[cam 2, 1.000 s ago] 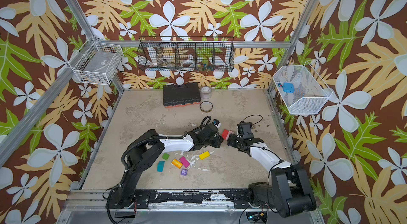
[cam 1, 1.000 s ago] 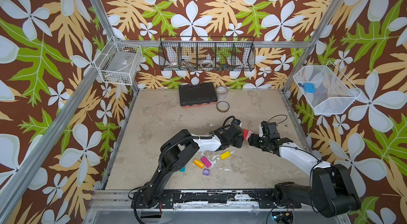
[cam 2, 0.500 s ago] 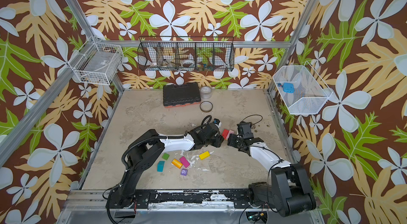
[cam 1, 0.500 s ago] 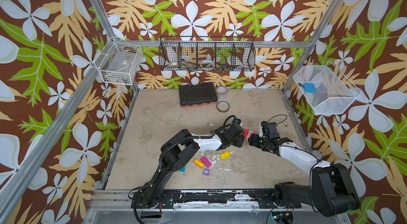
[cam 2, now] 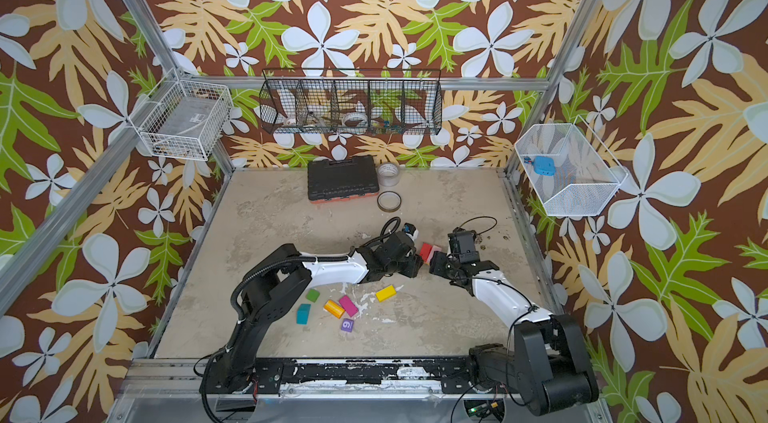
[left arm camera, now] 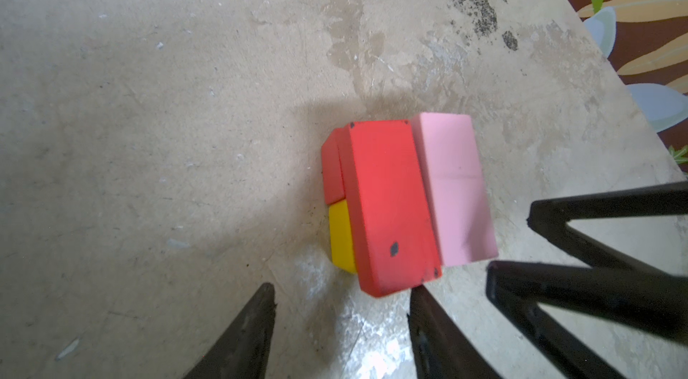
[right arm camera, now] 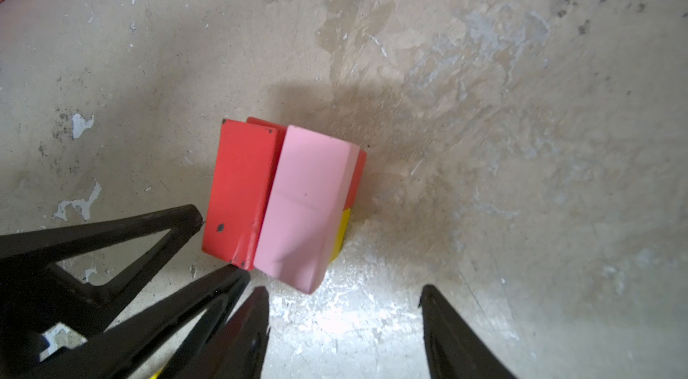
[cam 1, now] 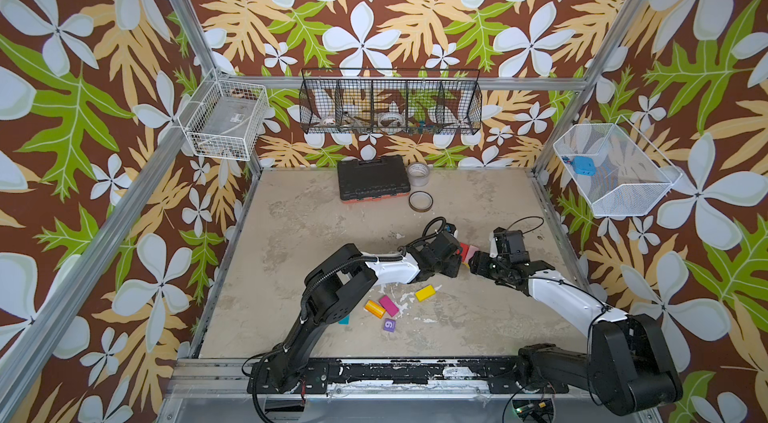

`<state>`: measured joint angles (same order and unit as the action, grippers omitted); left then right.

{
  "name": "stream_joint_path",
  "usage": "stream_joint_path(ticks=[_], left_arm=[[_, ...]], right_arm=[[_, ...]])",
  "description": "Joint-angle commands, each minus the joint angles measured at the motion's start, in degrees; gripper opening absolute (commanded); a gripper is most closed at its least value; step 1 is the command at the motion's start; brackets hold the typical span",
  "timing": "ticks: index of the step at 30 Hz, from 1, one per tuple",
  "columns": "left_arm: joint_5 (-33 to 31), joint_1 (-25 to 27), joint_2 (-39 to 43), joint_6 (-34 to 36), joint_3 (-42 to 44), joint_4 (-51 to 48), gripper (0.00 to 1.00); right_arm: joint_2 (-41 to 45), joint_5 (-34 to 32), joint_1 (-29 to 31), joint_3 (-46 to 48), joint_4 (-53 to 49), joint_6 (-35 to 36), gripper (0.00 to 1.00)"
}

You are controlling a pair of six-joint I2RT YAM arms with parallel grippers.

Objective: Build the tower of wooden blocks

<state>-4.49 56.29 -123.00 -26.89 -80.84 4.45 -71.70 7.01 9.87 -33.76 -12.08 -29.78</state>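
- Near 3 o'clock from the centre of the tabletop (cam 1: pixel 291 234) in both top views stands the tower (cam 1: pixel 466 251). It has two layers: a long red block (left arm camera: pixel 387 202) and a pink block (left arm camera: pixel 454 191) lie side by side on a short red block (left arm camera: pixel 332 168) and a yellow block (left arm camera: pixel 340 239).
- Left jaws: apart and empty, low at one end of the tower, with one tip just beside a corner of the long red block.
- Right jaws: apart and empty, just beside the same end, on the pink side.
- Risk 1: a sideways drift of either tip would push the top layer. Nothing pins those two blocks, so one could slide off.
- Risk 2: the two sets of jaws sit close together. If one closes or turns it may strike the other and jolt the tower.
- Risk 3: I cannot tell how much of the pink block is supported. If it overhangs, a press on it may tip it.
- Risk 4: the spare blocks lie around 6 o'clock from centre: yellow spare (cam 1: pixel 425 293), magenta (cam 1: pixel 388 305), orange (cam 1: pixel 374 308), purple cube (cam 1: pixel 389 324), teal (cam 2: pixel 303 313) and green (cam 2: pixel 312 295). The left arm (cam 1: pixel 386 269) runs close by them, and a careless swing back could scatter them.
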Motion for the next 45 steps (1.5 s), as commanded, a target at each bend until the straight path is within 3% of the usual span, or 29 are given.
stream_joint_path(ticks=[1,7,13,15,19,23,26,29,33,35,45], left_arm=[[-0.5,0.0,1.1,0.5,0.4,-0.1,0.59],[-1.8,0.0,12.5,0.6,9.1,2.4,0.59],[-13.6,-1.3,38.3,-0.2,30.6,9.1,0.61],[-14.9,-4.7,45.7,-2.1,36.0,8.7,0.63],[-13.0,-16.6,56.9,-5.8,44.0,5.7,0.64],[-18.0,-27.6,64.7,-6.1,49.6,2.9,0.71],[-24.0,-33.8,67.2,-5.5,52.4,1.4,0.77],[-31.2,-36.4,67.2,-7.7,54.4,-0.9,0.82],[-27.1,-37.0,66.8,-6.4,59.3,5.9,0.84],[-28.2,-37.2,65.4,-7.7,61.8,8.9,0.84],[-25.8,-37.3,65.6,-7.7,63.1,10.8,0.84]], right_arm=[[1.1,-0.7,0.1,-0.1,0.3,0.2,0.66],[6.3,-1.0,0.1,0.9,0.3,0.6,0.74],[14.4,-3.7,4.5,1.7,0.9,1.2,0.84],[15.6,-6.6,7.6,1.4,1.0,1.4,0.87],[13.4,-9.2,10.9,-0.4,0.1,1.4,0.92],[10.0,-11.0,10.9,-3.5,-2.2,1.2,1.00],[7.5,-13.7,10.8,-8.1,-6.2,0.9,1.00],[4.9,-15.9,10.8,-12.1,-8.1,0.7,1.00],[-0.9,-18.5,10.7,-16.8,-9.6,0.4,1.00],[-3.9,-19.7,10.8,-18.8,-10.1,0.4,1.00],[-13.5,-19.6,10.2,-24.2,-11.6,2.0,1.00]])
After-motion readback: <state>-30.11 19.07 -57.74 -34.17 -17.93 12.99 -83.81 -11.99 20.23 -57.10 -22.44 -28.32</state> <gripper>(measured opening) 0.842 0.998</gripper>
